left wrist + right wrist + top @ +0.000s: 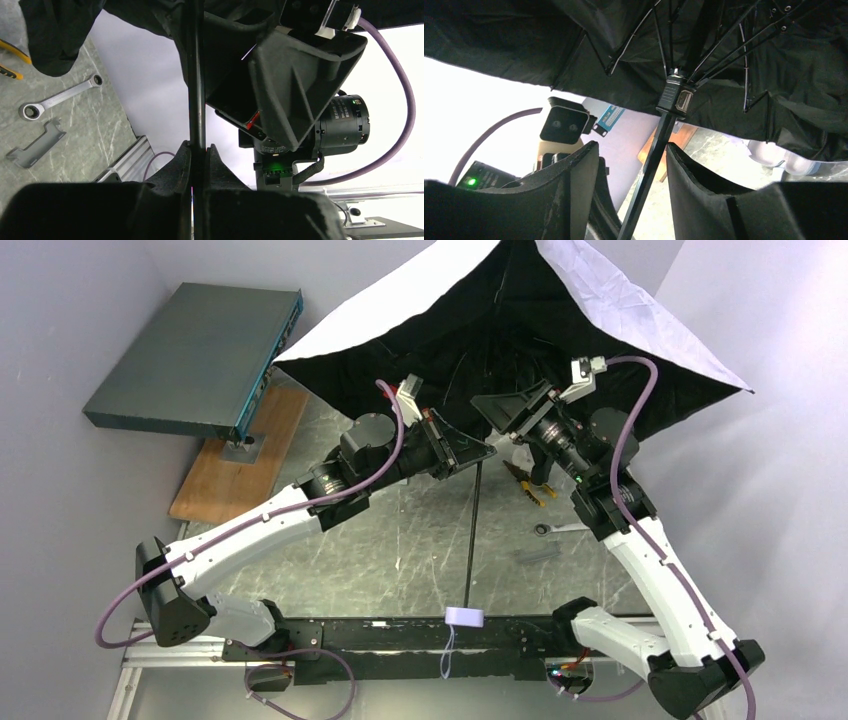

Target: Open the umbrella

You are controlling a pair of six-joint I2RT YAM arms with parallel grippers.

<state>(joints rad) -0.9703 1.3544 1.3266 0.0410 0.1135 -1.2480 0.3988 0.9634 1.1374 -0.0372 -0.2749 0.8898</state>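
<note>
The umbrella is spread open. Its canopy (520, 310) is black underneath with a pale outer fabric and is held up over the back of the table. The thin black shaft (472, 540) runs down to the small pale handle (465, 617) at the near edge. My left gripper (483, 455) is shut on the shaft (196, 100), with both jaws pressed against it (198, 146). My right gripper (500, 420) is open just under the canopy. In the right wrist view (630, 145) the shaft (651, 160) passes between its fingers, close to the right one, just below the runner (675, 97) and the ribs.
A large dark teal flat box (195, 360) rests on a wooden board (240, 455) at the back left. Yellow-handled pliers (530, 485), a ratchet wrench (555, 528) and a flat grey tool (537, 555) lie on the table under the right arm. The wrench also shows in the left wrist view (60, 97).
</note>
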